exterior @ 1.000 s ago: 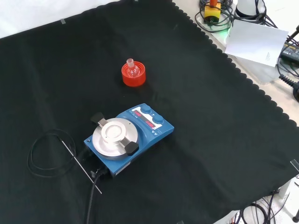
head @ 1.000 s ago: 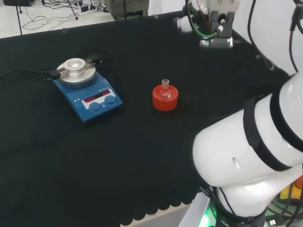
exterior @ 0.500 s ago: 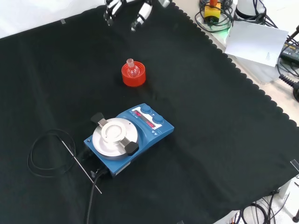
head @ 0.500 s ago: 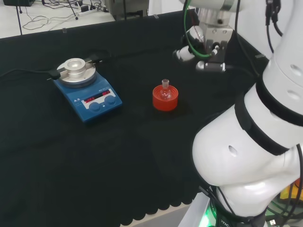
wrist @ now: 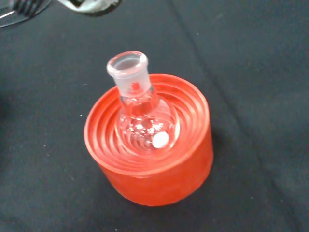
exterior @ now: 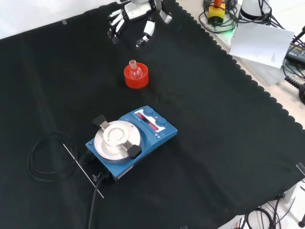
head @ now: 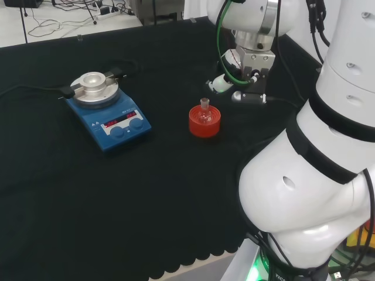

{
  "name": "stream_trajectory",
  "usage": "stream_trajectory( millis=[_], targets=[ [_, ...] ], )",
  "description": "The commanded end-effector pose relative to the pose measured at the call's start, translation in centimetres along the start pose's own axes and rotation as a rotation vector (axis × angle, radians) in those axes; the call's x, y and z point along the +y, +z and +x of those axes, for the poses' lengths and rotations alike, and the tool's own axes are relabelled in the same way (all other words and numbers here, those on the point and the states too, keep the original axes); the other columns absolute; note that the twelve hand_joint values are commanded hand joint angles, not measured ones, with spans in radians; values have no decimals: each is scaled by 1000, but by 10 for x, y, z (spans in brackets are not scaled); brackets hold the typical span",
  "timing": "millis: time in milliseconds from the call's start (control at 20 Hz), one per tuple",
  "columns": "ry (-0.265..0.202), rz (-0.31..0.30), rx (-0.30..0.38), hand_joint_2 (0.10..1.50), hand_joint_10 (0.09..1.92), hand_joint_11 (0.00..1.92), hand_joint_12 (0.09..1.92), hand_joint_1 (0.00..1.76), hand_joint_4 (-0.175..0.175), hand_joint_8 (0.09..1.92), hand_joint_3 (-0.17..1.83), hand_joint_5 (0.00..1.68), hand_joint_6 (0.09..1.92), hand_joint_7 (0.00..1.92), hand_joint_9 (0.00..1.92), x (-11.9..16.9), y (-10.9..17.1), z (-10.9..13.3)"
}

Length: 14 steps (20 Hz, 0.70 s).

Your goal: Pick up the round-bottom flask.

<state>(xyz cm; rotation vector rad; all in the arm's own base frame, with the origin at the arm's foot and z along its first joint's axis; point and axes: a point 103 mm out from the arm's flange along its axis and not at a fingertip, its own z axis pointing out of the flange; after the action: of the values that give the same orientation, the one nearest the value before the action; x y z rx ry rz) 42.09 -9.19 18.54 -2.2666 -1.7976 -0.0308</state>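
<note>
A small clear round-bottom flask (head: 204, 110) (exterior: 134, 69) (wrist: 140, 111) sits upright, neck up, in a red ribbed ring stand (head: 204, 121) (exterior: 136, 78) (wrist: 149, 164) on the black cloth. A white pellet lies inside the bulb in the wrist view. The hand (head: 234, 89) (exterior: 135, 25) hovers apart from the flask, to its right and a little beyond it in the head view, above it in the front view. Its fingers (exterior: 145, 37) are spread and relaxed, holding nothing.
A blue hotplate stirrer (head: 107, 108) (exterior: 131, 138) with a round metal top stands left of the flask in the head view. Its black cable (exterior: 45, 157) and a thin metal probe (exterior: 82, 169) lie beside it. The arm's white links (head: 316, 175) fill the head view's right.
The hand has come down and nearer to the flask, entering further into the front view from the top. The flask and stand have not moved.
</note>
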Motion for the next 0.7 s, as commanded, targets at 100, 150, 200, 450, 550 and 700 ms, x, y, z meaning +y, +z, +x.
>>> stream_trajectory(
  millis=[100,150,200,450,550,700],
  targets=[
    [-29,38,-7,682,662,35,1419,830,-34,662,625,632,386,284,473,6,43,1],
    [-30,42,-5,676,662,36,1419,835,-34,663,629,632,407,287,475,7,47,1],
    [-32,47,-6,672,662,37,1420,840,-34,665,630,633,420,290,477,7,51,2],
    [-31,72,-14,652,660,38,1424,856,-32,670,645,625,494,299,481,12,65,-1],
    [-29,76,-15,646,660,38,1424,859,-32,673,653,612,533,300,482,13,69,-2],
    [-29,69,-18,640,661,38,1425,863,-32,675,657,604,554,301,482,15,71,-3]
  ],
)
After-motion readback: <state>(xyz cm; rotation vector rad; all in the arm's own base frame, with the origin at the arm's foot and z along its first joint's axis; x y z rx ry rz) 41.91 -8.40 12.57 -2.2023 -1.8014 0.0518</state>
